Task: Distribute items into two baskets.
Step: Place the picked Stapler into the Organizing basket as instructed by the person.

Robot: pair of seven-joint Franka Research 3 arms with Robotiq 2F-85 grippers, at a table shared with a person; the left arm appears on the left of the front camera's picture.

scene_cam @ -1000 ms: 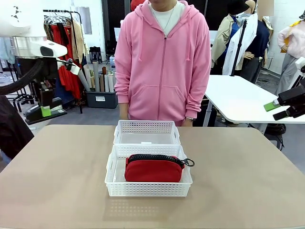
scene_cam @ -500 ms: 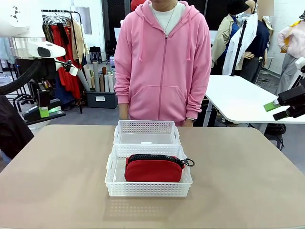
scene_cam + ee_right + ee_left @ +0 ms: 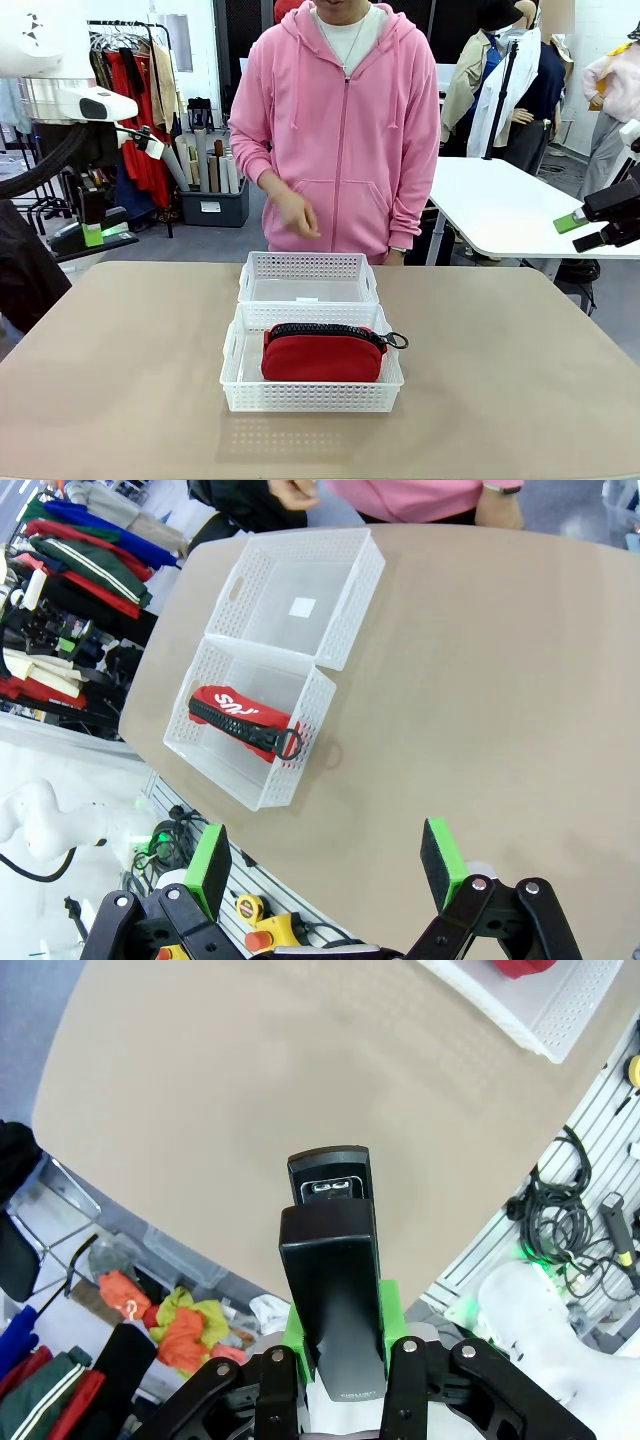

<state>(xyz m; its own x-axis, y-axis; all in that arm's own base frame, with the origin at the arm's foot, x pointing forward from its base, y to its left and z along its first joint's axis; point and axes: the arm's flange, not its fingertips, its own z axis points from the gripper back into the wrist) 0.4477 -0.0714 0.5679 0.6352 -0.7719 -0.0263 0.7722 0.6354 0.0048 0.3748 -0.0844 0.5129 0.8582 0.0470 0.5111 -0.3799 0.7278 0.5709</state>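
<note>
Two white lattice baskets stand end to end at the table's middle. The near basket (image 3: 312,396) (image 3: 228,775) holds the red pouch (image 3: 320,355) (image 3: 238,718), zipper up, ring pull at its right end. The far basket (image 3: 308,266) (image 3: 340,620) has only a white label on its floor. My left gripper (image 3: 94,234) (image 3: 338,1335) hangs off the table's left side, shut on the black stapler (image 3: 334,1260) between its green pads. My right gripper (image 3: 586,230) (image 3: 325,865) is open and empty, high off the table's right side.
A person in a pink hoodie stands at the far edge behind the baskets, one hand (image 3: 296,214) (image 3: 294,492) raised at waist height. The tan table (image 3: 500,380) is bare around the baskets. A corner of the near basket (image 3: 570,1015) shows in the left wrist view.
The person's hand has come up from behind the table to waist height above the far basket. Both arms have stayed almost still.
</note>
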